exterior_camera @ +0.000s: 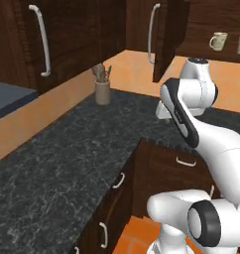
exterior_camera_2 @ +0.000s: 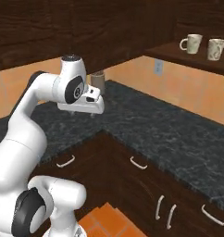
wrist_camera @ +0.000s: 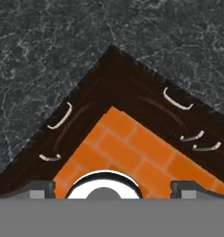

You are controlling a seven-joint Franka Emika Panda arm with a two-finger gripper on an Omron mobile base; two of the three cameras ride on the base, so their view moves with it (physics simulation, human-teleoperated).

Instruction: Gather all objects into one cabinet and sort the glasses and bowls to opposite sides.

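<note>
One dark speckled stone counter point(exterior_camera_2: 178, 134) is spreading across the frame's middle. Two cream mottled mugs point(exterior_camera_2: 191, 43) point(exterior_camera_2: 215, 49) are sitting at upper right on the open dark wood cabinet's shelf point(exterior_camera_2: 188, 58). The gripper point(wrist_camera: 112, 185), empty, is hanging spread wide over orange floor tiles point(wrist_camera: 146, 148). No writing is readable.

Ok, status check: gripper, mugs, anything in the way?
Gripper open, empty, above the floor tiles. Two cream mugs on the open cabinet shelf. Nothing blocking.
</note>
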